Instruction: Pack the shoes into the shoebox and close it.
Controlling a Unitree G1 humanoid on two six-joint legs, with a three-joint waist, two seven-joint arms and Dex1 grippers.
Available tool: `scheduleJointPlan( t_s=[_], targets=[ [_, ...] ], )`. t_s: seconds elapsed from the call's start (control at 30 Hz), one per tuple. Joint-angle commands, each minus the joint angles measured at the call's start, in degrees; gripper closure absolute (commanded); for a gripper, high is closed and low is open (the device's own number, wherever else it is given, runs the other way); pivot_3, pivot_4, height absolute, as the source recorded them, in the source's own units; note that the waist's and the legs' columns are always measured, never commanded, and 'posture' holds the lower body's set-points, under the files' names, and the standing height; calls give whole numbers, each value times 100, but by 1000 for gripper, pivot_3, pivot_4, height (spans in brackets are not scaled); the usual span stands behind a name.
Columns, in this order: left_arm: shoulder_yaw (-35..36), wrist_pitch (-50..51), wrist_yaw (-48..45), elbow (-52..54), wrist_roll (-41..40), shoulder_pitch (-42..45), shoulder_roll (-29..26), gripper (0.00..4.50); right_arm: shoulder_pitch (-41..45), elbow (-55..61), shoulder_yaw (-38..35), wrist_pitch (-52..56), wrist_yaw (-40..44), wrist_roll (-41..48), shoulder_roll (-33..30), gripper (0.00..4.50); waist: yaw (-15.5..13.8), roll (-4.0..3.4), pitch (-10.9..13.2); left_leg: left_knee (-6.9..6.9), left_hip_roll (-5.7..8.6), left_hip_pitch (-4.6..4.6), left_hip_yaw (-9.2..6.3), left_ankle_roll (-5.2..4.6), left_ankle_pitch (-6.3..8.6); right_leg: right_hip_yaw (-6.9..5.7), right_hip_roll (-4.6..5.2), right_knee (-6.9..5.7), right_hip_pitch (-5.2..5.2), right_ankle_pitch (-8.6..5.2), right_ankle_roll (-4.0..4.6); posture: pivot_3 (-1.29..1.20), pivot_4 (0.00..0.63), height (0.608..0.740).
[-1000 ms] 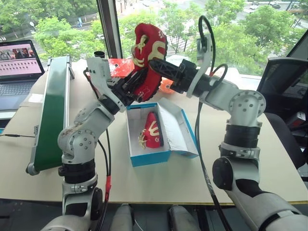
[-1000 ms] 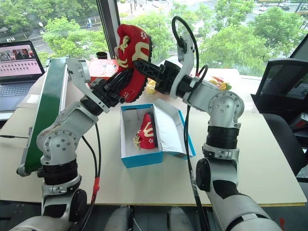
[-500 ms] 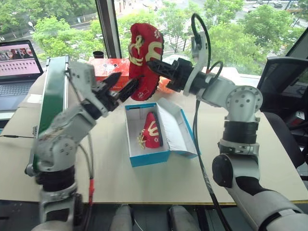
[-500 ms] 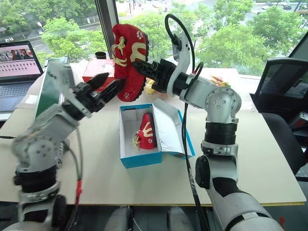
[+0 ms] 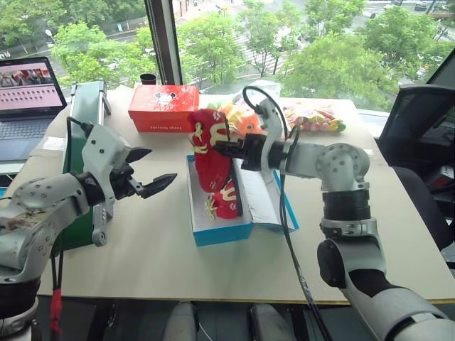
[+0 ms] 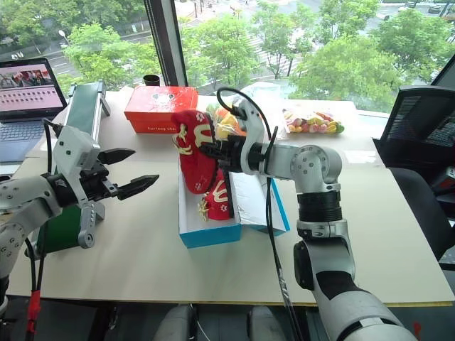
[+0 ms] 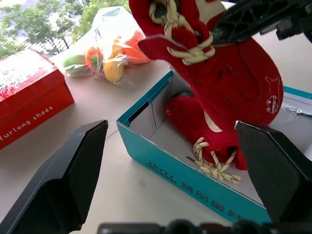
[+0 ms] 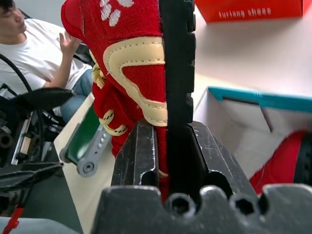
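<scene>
— What moved?
— The right gripper [image 5: 226, 148] has dropped to mid-frame, still pinching the red shoe [image 5: 207, 153] over the blue shoebox [image 5: 222, 231].
— Touching the second shoe [image 5: 227, 199] inside?
— Possibly; hard to tell.
— The left gripper [image 5: 153, 172]?
— Let go, spread wide, centre-left.

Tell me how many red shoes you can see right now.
2. One shoe lies inside the open blue shoebox. The other shoe is pinched in the right tool, hanging over the box. None looks hidden.
</scene>
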State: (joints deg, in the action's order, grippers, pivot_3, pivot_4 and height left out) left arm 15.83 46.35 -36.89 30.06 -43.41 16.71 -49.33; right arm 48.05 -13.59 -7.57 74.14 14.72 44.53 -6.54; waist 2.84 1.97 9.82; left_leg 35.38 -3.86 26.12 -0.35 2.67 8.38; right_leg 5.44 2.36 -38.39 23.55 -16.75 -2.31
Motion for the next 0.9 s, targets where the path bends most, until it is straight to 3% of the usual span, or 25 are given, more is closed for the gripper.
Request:
scheduleJointPlan(
  t_s=[0.03,0.27,0.6,0.7,0.77,0.8,0.9],
  targets=[
    [433,105,-450,379,-354,-487,-276,15,-2,478,93,242,43,55,64,4123,13,0,0,0,0,0,0,0,0,0,0,-1,1,0,0,0,150,739],
    [745,-76,-1695,1021,-342,-1967,-1007,15,-39,595,723,245,212,-346,-100,4123,18,-1,1,-2,-2,0,4,1,0,1,0,-2,6,-1,2,0,150,739],
    [868,-224,-1635,932,-96,-2093,-1022,15,108,-23,1562,-344,646,-1236,-132,4123,19,0,-1,-3,-5,-10,6,0,-1,1,-1,-8,5,-2,7,0,150,739],
    [904,-204,-1569,987,-104,-2128,-992,15,135,-466,2586,-1066,1103,-1991,-371,4123,77,1,-3,-3,-6,-24,6,0,-1,1,-3,-10,-8,-2,7,0,150,739],
    [912,-190,-1520,1047,-124,-2145,-971,0,85,-884,3366,-1799,1311,-2694,-577,3145,118,5,-12,-9,-6,-73,12,1,-1,5,-2,-6,-50,-4,8,0,150,739],
    [918,-180,-1499,1075,-137,-2154,-965,0,72,-995,3586,-2016,1466,-2864,-646,2939,126,9,-19,-14,-7,-91,15,1,0,8,-2,-5,-61,-5,8,0,150,739],
    [963,-156,-1458,1142,-178,-2197,-942,0,104,-1178,3633,-2293,1648,-3045,-636,1871,129,11,-27,-33,-10,-188,16,4,1,8,-2,20,-126,-38,-15,0,150,739]
  ],
)
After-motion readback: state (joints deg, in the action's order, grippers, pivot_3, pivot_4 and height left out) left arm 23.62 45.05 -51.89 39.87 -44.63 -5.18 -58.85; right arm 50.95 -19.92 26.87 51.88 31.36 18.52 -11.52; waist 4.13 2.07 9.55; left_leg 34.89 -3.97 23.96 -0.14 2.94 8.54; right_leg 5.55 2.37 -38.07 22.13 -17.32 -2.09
